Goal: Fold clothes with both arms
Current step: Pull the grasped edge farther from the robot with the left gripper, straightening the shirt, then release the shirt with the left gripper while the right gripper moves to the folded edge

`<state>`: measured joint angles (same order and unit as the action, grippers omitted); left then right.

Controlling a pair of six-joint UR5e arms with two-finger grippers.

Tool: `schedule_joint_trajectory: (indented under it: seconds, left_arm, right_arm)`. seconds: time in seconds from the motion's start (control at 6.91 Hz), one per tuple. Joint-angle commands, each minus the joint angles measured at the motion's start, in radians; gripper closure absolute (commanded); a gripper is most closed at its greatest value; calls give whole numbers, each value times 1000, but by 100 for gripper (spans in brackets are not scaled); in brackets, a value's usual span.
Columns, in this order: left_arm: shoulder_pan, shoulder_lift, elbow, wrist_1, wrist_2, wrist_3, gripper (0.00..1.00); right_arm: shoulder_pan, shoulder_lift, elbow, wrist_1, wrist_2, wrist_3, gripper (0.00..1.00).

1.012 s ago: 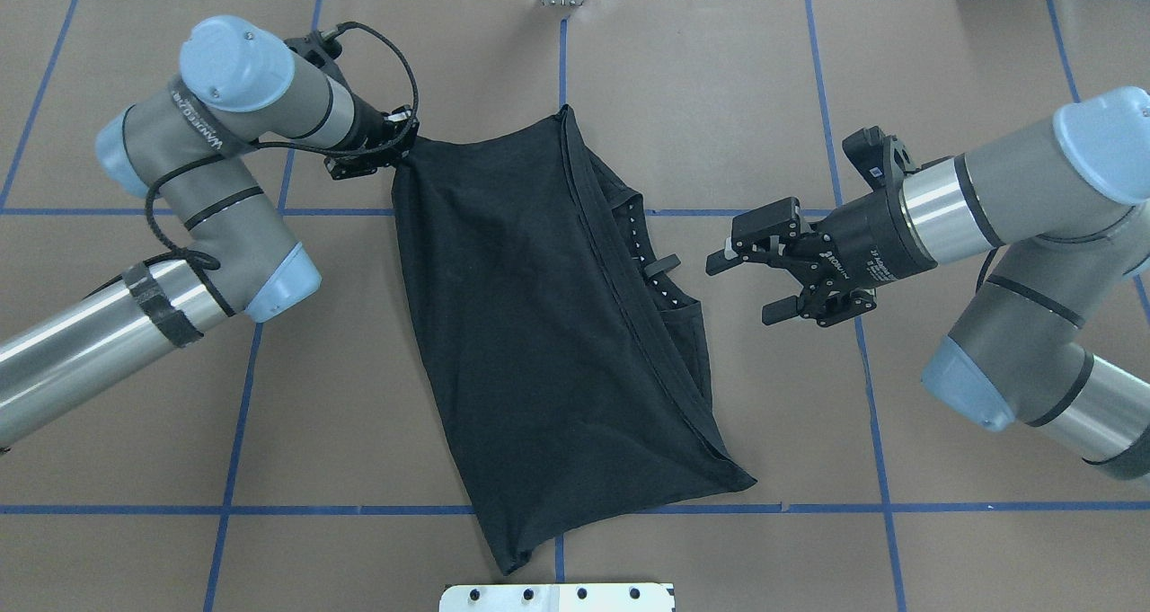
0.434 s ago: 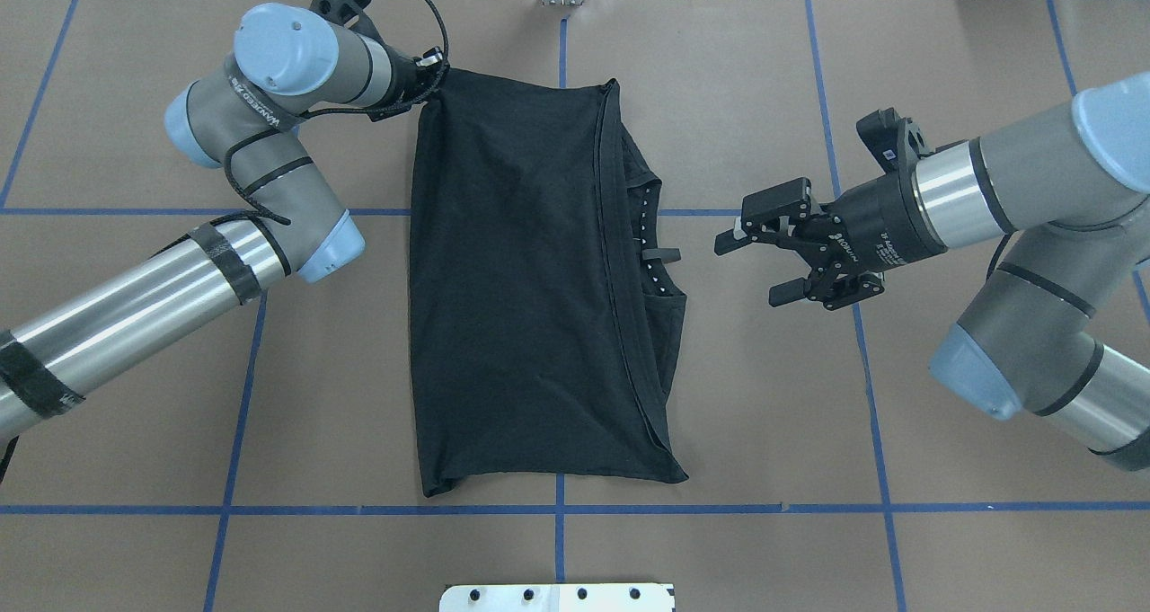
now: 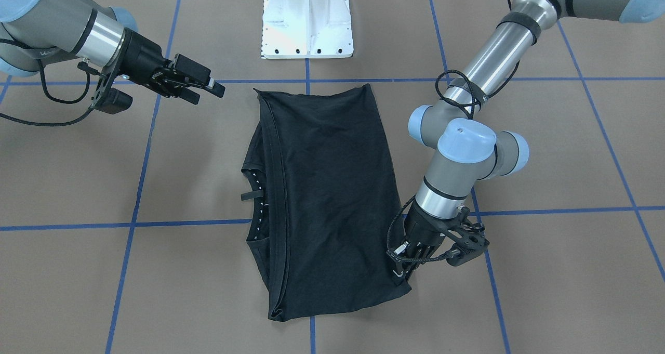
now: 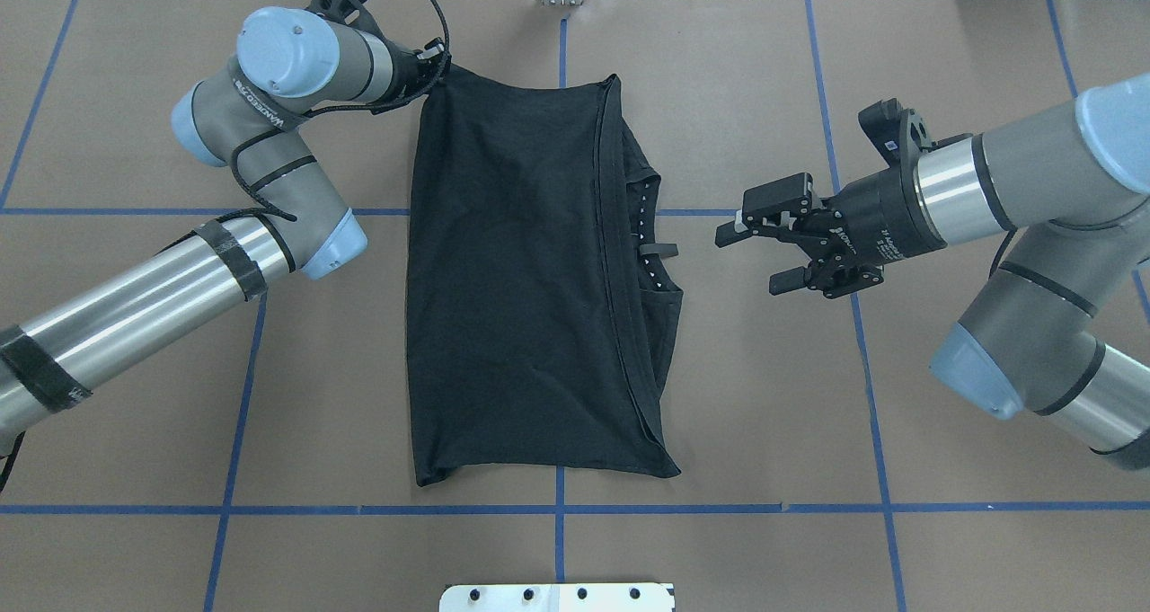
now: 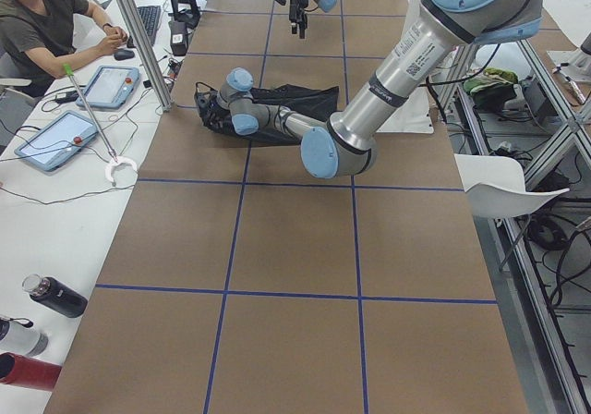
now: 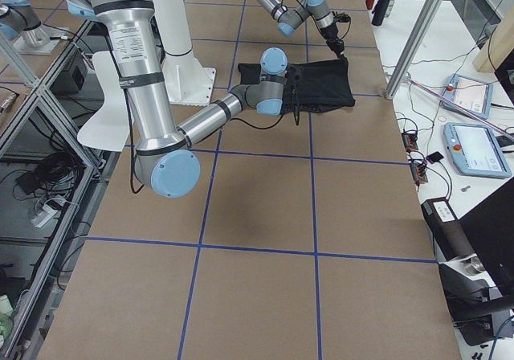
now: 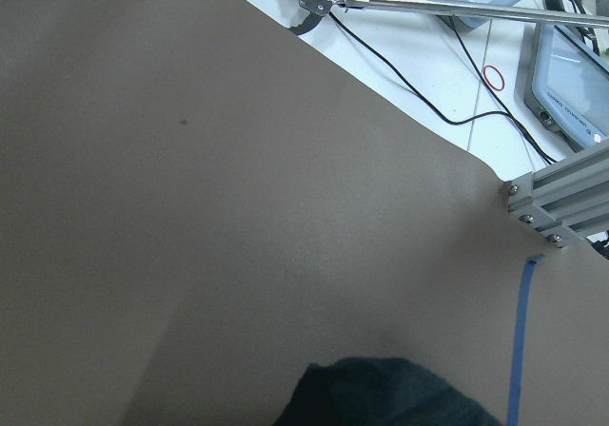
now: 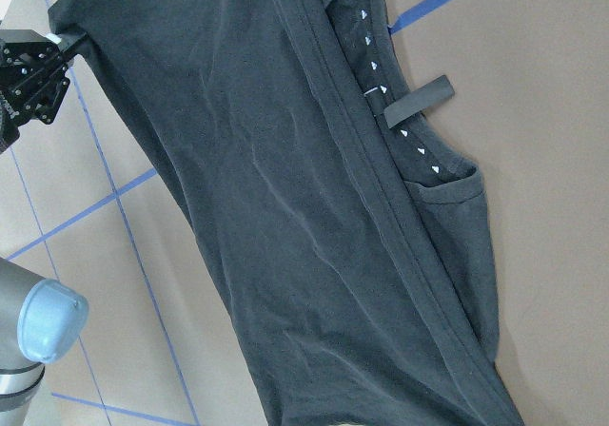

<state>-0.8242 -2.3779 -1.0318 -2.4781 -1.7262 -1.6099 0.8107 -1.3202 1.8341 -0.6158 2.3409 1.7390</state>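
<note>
Across the table from the robot, the front-facing camera shows the black T-shirt (image 3: 332,187) lying flat on the brown table (image 3: 545,271), folded lengthwise, with the collar peeking out along one long side. The left gripper (image 3: 404,267) is down at the corner farthest from the robot's base. It is starting to open at the cloth, though its dark fingertips are hard to separate from the dark fabric. The right gripper (image 3: 205,95) hangs clear of the shirt, fingers spread and holding nothing.

Overhead, the shirt sits mid-table between the two arms. Its collar and small hang loop (image 4: 660,251) face the right gripper, near it but apart.

Both side views show the shirt only as a low dark patch under the arms.

The left wrist camera gives bare table and a scrap of dark cloth at its lower edge. The right wrist camera looks along the shirt and shows soft creases, a ridge of doubled hem and the collar.

Thin cotton like this should be light and limp, sagging wherever it is unsupported, with the layers sliding over each other. A corner or hem looks like the surest hold, because the stitched edge gives the fingers something to bite.
</note>
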Motion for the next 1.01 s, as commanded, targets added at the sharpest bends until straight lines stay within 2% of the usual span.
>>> schedule_joint_trajectory:
  seconds: [0.0,0.14,0.29,0.43,0.58,0.72,0.87]
  left_arm:
    - [-62,8,-45,7,-68,4,0]
    - [-88,47,-100,13,-152,4,0]
    - [-98,139,-217,16,-197,5,0]
    - [-99,216,-325,46,-225,7,0]
    - [-102,261,-420,107,-246,68,0]
    - [-104,290,-507,222,-248,131,0]
    - [-104,319,-563,275,-250,169,0]
  right_arm:
    - [1,-5,-1,-10,-2,-112,0]
    - [-2,1,7,-89,-20,-206,0]
    - [-22,-4,7,-129,-78,-386,0]
    - [-47,1,11,-194,-133,-424,0]
    - [-92,1,11,-208,-199,-444,0]
    - [-140,3,13,-251,-286,-491,0]
    - [-187,31,14,-348,-367,-562,0]
